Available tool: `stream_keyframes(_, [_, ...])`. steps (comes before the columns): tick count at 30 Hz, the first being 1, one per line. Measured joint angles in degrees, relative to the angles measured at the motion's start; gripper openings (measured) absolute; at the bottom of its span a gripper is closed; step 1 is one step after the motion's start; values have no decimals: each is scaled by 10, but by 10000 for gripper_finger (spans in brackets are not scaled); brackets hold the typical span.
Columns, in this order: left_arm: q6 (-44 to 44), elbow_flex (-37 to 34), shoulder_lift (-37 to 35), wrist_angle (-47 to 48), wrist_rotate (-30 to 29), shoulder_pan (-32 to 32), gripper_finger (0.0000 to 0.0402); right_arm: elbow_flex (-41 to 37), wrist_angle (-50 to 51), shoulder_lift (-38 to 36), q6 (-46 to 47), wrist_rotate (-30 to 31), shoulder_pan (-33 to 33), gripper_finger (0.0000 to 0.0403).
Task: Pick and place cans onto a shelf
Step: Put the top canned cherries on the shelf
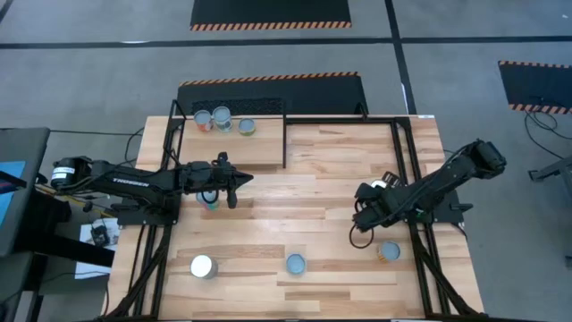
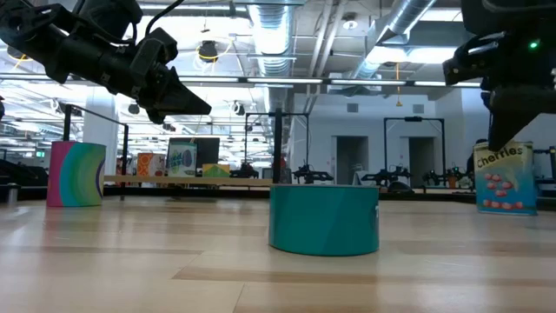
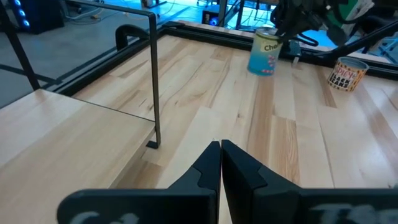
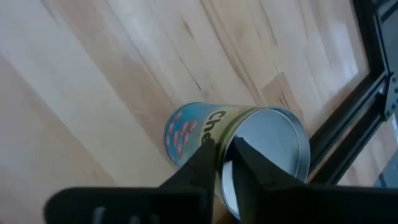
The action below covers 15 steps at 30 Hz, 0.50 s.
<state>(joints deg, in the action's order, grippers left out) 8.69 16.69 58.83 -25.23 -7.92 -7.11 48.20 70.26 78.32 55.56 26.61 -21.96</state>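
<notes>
The shelf, a raised light-wood platform in a thin black frame, stands at the table's far left and shows in the left wrist view too. Three cans stand along its far edge. My right gripper is at the right side of the table, tipped steeply down onto an upright blue cherries can. My left gripper hovers shut over the table just in front of the shelf, touching nothing. A teal-labelled can stands under that arm. My right gripper has the cherries can by the near part of its top rim. One finger lies outside the wall and the other over the silver lid. The fingers slant down from above. The can stands upright on the table.
Three more cans stand near the front edge: a white-topped one, a teal one and one at the right. A black frame rail runs close beside the cherries can. Bare planks lie mid-table.
</notes>
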Motion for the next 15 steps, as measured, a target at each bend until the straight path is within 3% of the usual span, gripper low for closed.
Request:
stream_keyframes(5, [1, 0, 0, 0, 0, 0, 2, 28, -13, -4, -43, -15, 0, 6])
stream_keyframes(15, [10, 0, 0, 0, -13, 0, 2, 126, -92, -2, -173, -17, 4, 5])
